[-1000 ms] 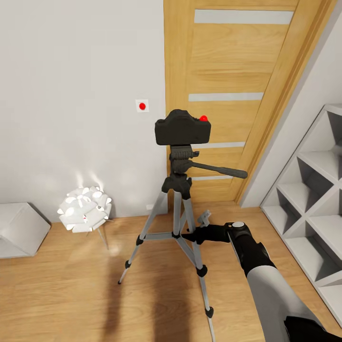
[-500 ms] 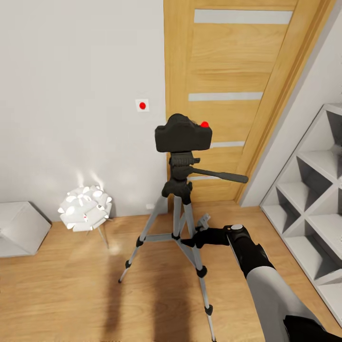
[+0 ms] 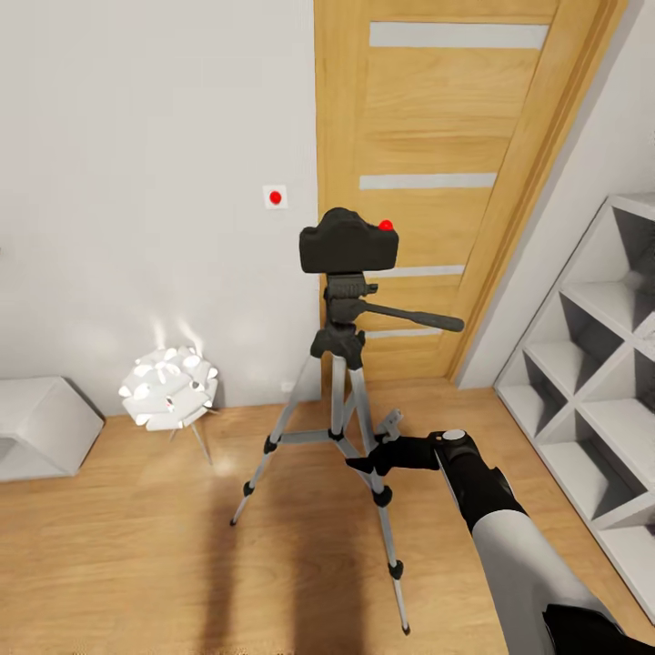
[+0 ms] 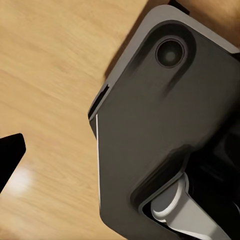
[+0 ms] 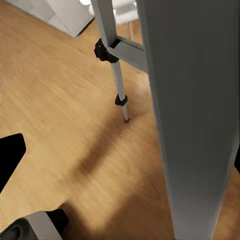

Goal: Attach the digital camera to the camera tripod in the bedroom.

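Right now the digital camera point(image 3: 349, 247) sits on the black head of the camera tripod point(image 3: 338, 382), red dot on top, out in front of the wooden door point(image 3: 437, 182), and nothing is gripping it. The tripod stands upright on the light wood floor point(image 3: 136, 546), three silver legs splayed, its pan handle sticking out to the right. Down low, the right gripper point(image 3: 362, 461) reaches in from the right arm and sits just beside the tripod's near right leg; its jaws look apart, though the head view leaves that small and dark. From the right wrist, a silver tripod leg point(image 5: 192, 115) looms close and another leg runs down to its black foot on the planks farther off. The left wrist looks past a dark robot body panel point(image 4: 165, 130) at the floor; whether the left jaws are apart or together, I cannot tell. Left of the tripod glows the white flower-shaped lamp point(image 3: 170, 388), with white cube shelves point(image 3: 591, 391) at far right.
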